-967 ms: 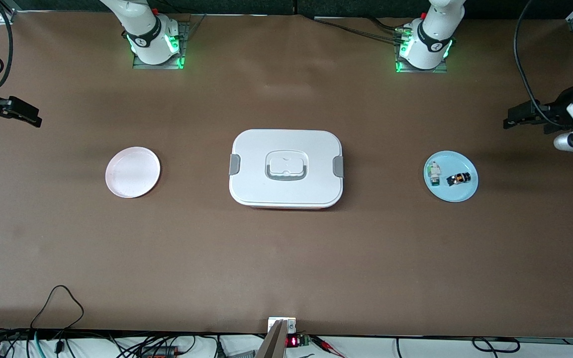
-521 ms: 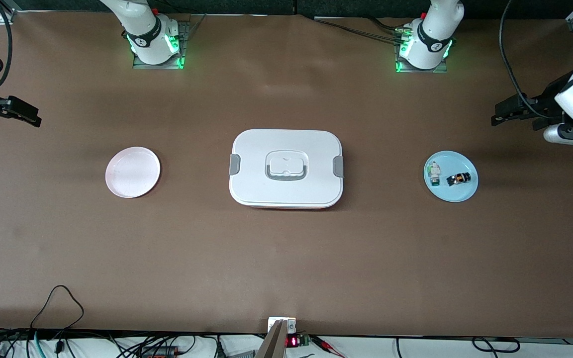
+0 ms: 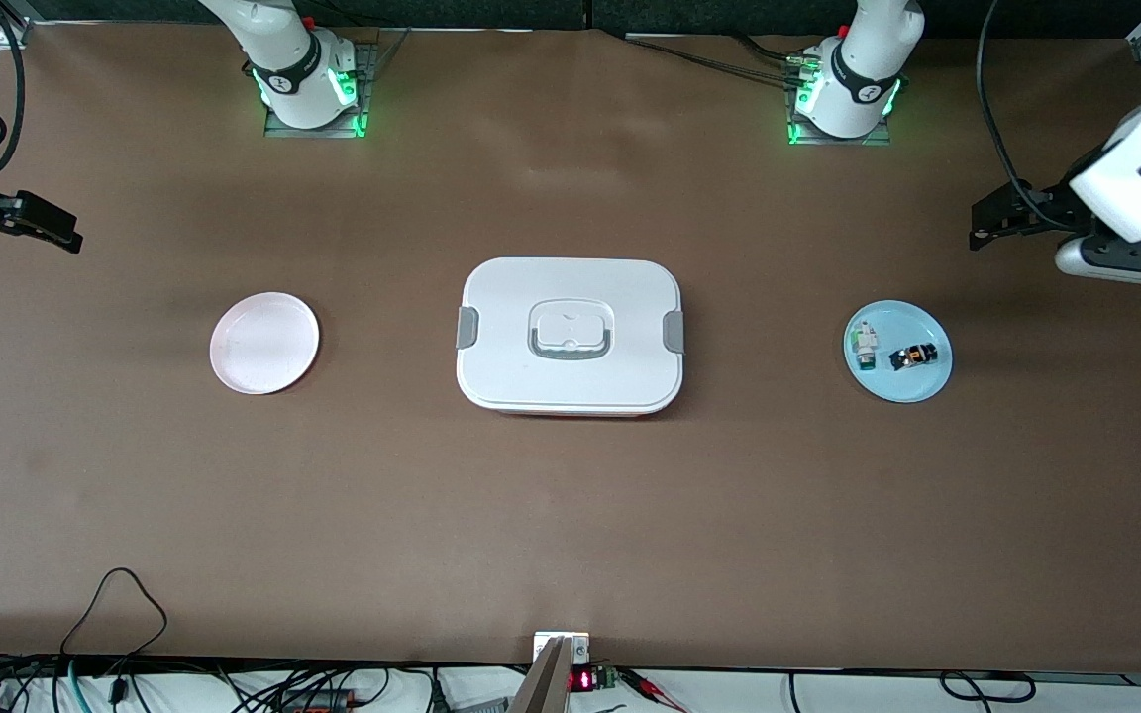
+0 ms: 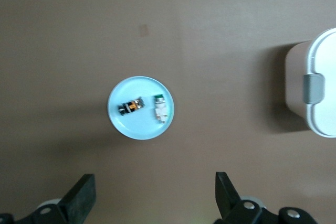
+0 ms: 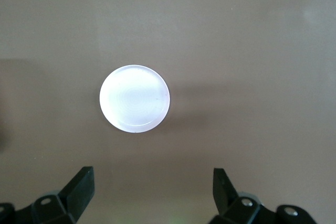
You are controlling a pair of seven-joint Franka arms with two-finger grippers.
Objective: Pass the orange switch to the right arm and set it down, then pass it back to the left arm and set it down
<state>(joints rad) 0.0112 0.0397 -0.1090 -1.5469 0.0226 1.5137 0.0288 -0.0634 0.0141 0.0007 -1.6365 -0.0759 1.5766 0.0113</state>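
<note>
Orange switch (image 3: 913, 356) on blue plate (image 3: 930, 384), box (image 3: 570, 337) mid-desk. Left end effector (image 4: 152, 195) wide over desk near plate; right end effector (image 5: 152, 190) wide, empty.

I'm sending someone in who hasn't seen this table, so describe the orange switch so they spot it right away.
Start at the big white box mid-table, then go toward the left arm's end to the light blue plate. Two small parts lie on it; the orange switch is the black one with orange markings, not the white-and-green part beside it.
</note>
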